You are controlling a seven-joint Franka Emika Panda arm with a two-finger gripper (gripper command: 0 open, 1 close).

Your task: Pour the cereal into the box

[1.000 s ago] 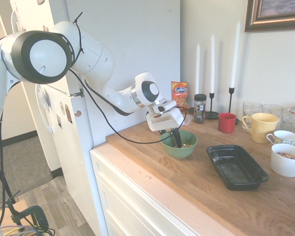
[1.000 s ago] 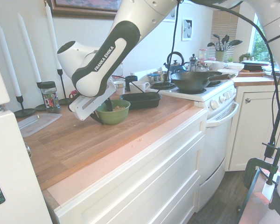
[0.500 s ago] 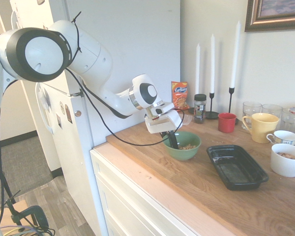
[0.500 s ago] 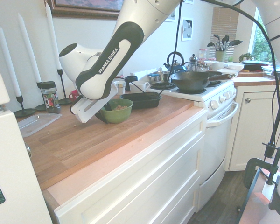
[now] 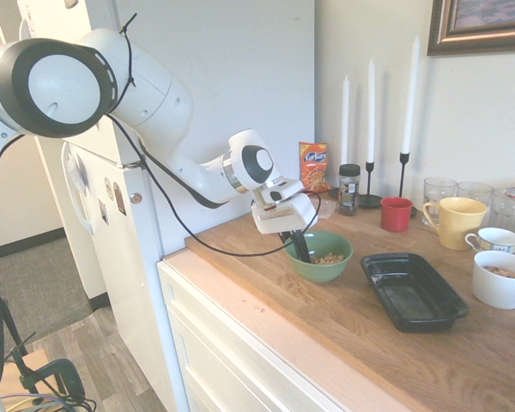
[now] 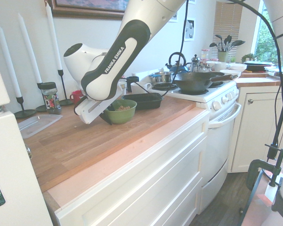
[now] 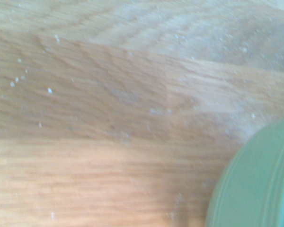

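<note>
Green ceramic showed as a curved edge in the lower right of the wrist view, where the bowl (image 7: 255, 184) sat on blurred, pale wood grain speckled with crumbs. From the first exterior view the bowl (image 5: 318, 255) stood at the middle of the frame on the wooden surface (image 5: 343, 318), and the cereal (image 5: 328, 257) lay inside it as a low tan heap. White arm links reached in from the upper left of that frame, and the claw (image 5: 301, 254) pointed steeply down with its dark fingers pressed together on the bowl's near-left rim, one inside and one outside as far as the frame let me tell. To the right of the bowl, a little lower in the frame and only a small gap from it, lay the box (image 5: 412, 290), a shallow glossy black tray with nothing visible in it.

At the back of the surface an orange snack packet (image 5: 312, 165) leaned against the wall, a dark-lidded spice jar (image 5: 349, 188) stood just right of it, and three white candles (image 5: 371, 99) rose in dark holders. Further right were a red cup (image 5: 396, 214), a yellow mug (image 5: 455, 221) and a white mug (image 5: 501, 278).

From the second exterior view the arm came down from the top centre, the claw (image 6: 105, 116) was largely hidden behind the white hand, the bowl (image 6: 120, 111) sat at centre left, and the box (image 6: 142, 100) lay just right of it, nearer the stove (image 6: 203, 96)
</note>
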